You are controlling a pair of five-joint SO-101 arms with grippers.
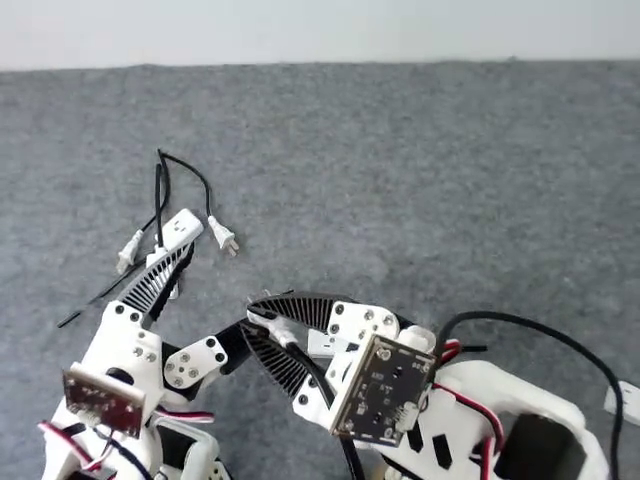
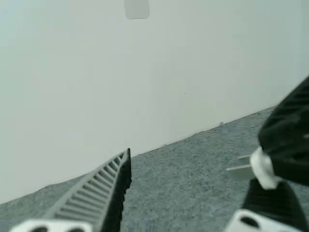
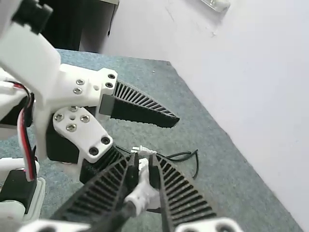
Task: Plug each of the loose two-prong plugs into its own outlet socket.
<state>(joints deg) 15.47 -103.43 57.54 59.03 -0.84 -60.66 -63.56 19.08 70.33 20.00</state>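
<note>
A white outlet block (image 1: 180,230) lies on the grey carpet at the left. Two loose white plugs (image 1: 128,250) (image 1: 222,238) on black cables rest beside it. My right gripper (image 1: 262,320) (image 3: 143,159) is shut on a third white plug (image 1: 278,330) (image 3: 140,191), whose prongs point toward the left arm. My left gripper (image 1: 215,295) (image 2: 193,183) stands wide open, with one ribbed finger (image 1: 158,278) aimed at the outlet block and the other toward the held plug. The held plug (image 2: 263,166) shows beside my left gripper's far finger.
Black cable (image 1: 165,180) loops behind the outlet block, and more cable (image 3: 186,157) lies on the carpet. A pale wall (image 2: 145,72) borders the carpet's far edge. A small white object (image 1: 625,400) sits at the right edge. Both arm bases crowd the near side.
</note>
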